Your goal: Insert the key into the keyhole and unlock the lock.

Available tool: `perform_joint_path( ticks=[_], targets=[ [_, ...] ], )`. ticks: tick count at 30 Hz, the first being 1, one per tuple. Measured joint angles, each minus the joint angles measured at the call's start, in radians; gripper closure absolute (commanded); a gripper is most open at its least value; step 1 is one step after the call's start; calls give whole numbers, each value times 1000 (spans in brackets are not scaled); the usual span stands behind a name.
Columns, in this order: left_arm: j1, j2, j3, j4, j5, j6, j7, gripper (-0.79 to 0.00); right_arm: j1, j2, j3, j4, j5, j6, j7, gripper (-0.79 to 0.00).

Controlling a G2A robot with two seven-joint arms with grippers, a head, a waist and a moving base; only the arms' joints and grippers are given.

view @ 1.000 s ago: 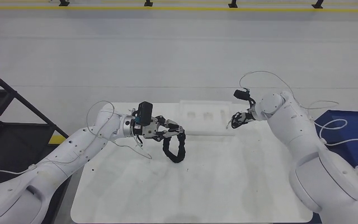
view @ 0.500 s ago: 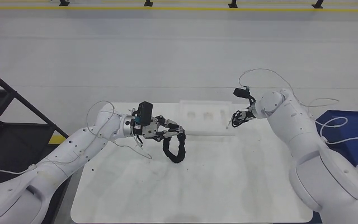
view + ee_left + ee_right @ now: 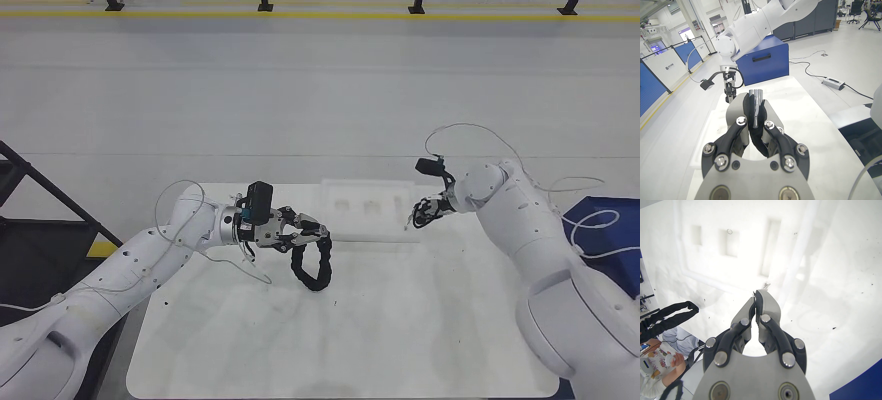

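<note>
left gripper (image 3: 319, 236) clenched on black cable lock (image 3: 311, 268), above table (image 3: 400, 330) left-centre | right gripper (image 3: 411, 219) pinching small key (image 3: 766, 286) over far-right foam tray (image 3: 350, 186) | lock, key well apart

Left arm (image 3: 140, 262) and right arm (image 3: 525, 225) white, rounded; left gripper (image 3: 753, 103) and right gripper (image 3: 757, 295) grey, black links and silver screws behind fingertips (image 3: 769, 303).
</note>
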Motion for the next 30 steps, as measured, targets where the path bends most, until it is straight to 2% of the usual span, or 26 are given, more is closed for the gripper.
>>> perform_joint_path(
  ticks=[30],
  targets=[
    [0, 0, 0, 0, 0, 0, 0, 0, -12, 2, 31, -18, -35, -5, 11, 0]
  ],
)
